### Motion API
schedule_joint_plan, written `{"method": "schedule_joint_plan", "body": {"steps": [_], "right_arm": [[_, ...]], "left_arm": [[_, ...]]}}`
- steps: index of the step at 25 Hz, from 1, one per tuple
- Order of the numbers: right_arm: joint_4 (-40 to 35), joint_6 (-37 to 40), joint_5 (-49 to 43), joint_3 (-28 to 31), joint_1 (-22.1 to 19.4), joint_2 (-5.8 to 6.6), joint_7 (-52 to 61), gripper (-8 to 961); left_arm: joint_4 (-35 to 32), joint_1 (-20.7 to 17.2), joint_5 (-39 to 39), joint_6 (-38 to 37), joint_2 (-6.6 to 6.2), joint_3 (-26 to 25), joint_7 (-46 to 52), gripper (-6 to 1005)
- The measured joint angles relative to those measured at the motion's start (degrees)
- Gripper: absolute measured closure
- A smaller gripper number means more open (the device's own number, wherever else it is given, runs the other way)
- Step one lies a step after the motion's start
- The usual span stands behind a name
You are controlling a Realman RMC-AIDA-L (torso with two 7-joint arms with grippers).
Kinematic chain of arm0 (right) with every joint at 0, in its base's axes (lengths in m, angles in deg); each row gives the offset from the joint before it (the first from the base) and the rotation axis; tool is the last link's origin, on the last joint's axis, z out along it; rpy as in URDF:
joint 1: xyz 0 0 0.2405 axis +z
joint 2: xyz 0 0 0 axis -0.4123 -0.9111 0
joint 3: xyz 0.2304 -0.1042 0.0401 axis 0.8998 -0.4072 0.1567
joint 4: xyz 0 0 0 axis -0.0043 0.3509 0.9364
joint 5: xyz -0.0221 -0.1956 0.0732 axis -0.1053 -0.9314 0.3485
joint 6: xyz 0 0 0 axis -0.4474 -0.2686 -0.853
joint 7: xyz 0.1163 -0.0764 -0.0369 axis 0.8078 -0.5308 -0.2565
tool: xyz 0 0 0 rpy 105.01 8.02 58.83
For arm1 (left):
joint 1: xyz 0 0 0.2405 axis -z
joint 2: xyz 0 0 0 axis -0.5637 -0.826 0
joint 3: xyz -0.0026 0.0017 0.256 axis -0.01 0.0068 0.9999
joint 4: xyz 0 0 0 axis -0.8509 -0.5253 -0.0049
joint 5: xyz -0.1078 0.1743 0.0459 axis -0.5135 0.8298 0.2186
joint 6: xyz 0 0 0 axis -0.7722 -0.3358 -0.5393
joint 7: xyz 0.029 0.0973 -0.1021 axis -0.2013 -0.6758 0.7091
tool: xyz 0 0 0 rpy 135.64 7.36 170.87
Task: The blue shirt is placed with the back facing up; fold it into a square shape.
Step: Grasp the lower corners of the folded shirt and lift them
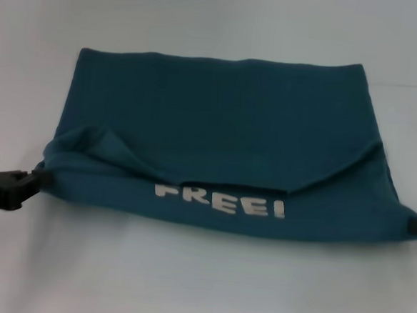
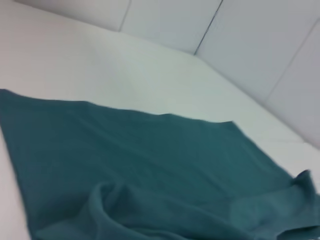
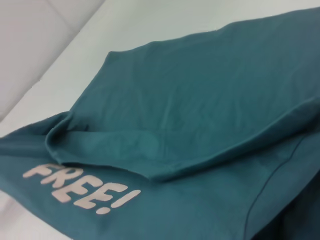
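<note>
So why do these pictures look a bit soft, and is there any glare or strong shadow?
Head view: mildly blurred, even light, no glare, faint shadow under the blue shirt by the left gripper. Left wrist view: soft all over, flat light. Right wrist view: sharpest, the FREE! lettering crisp.

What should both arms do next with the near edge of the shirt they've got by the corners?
Probably pull it back toward the near side of the table. The left gripper and right gripper sit at the near corners of the blue shirt, whose near strip is turned over so the FREE! lettering shows, while the sleeve folds lie loose. Moving both together should keep that edge straight.
</note>
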Motion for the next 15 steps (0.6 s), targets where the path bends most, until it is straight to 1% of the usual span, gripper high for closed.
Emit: {"method": "schedule_joint_plan", "body": {"steps": [2,4,9,12,15], "right_arm": [[-0.32,1.90,-0.20,0.02,-0.79,0.24,-0.74,926],[-0.75,3.61,-0.30,0.05,-1.58,0.39,-1.48,926],[-1.94,7.68,-0.34,0.13,-3.17,0.88,-2.34,926],[-3.13,9.79,-0.34,0.23,-3.94,0.96,-2.37,927],[-3.67,11.79,-0.34,0.42,-4.41,0.95,-2.54,927]], "left_arm": [[-1.08,-0.71,0.97,-6.38,-0.03,-3.17,0.09,966],[-1.46,-1.07,1.70,-9.92,-0.04,-5.02,0.10,966],[-1.61,-2.23,2.15,-15.08,-0.05,-7.53,0.02,964],[-1.66,-2.79,2.43,-19.00,-0.22,-9.25,-0.29,964],[-1.71,-2.95,3.20,-21.40,-0.36,-10.47,-0.39,963]]}}
